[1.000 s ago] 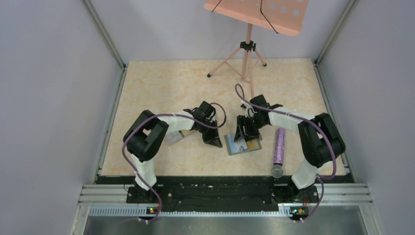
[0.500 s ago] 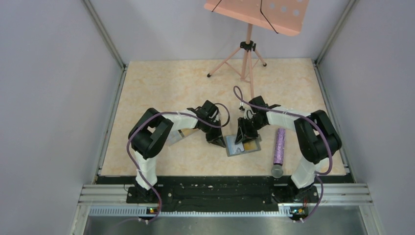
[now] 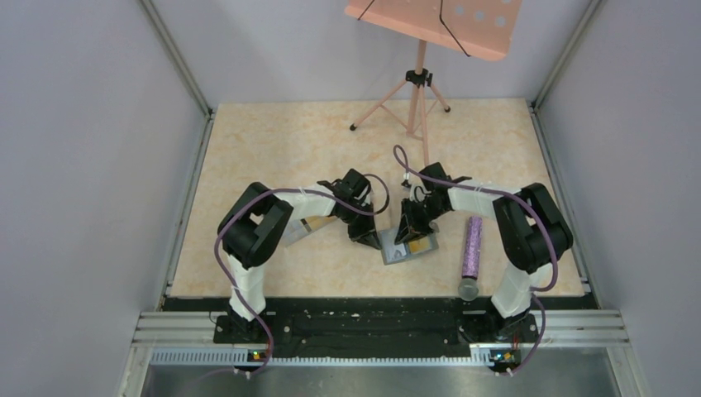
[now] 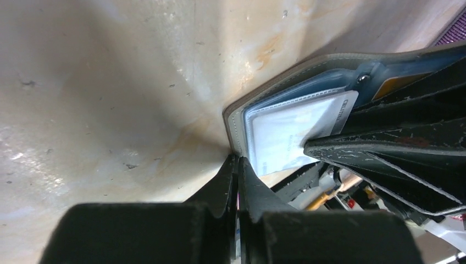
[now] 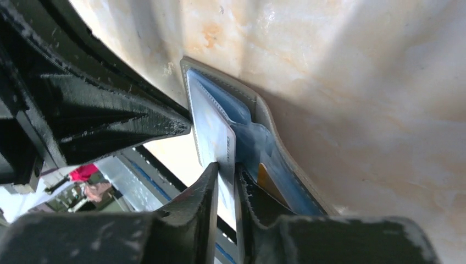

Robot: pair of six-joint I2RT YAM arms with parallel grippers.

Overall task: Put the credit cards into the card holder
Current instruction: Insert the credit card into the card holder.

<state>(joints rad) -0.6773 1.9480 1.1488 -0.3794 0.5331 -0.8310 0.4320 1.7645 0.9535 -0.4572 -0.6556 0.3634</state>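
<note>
The card holder (image 4: 235,124) lies open on the tabletop (image 3: 289,149), near the front edge and between the two arms. It is a flat wallet with a stitched grey rim and bluish, glossy see-through pockets inside. A whitish card (image 5: 211,132), thin and stiff with small print along one edge, stands tilted up out of the pockets. An orange card (image 5: 264,179) shows deeper in, behind a blue pocket.

The right pincer (image 5: 226,169) is drawn in narrow, with its two scuffed black fingers clamped on the whitish card's free edge. The left pincer (image 4: 237,162) is fully shut and holds nothing. Its tips, pressed together, touch the holder's rim midway along its left edge.

The two pincers come in from opposite sides and sit close together over the holder, with little room between them. The tabletop is pale beige stone-patterned sheet, smooth and faintly shiny. A purple cylinder (image 3: 472,244) lies just right of the holder, pointing front to back. A pink music stand (image 3: 417,91) on a tripod stands well apart at the back, with open surface in front of it. Grey walls close in both sides.
</note>
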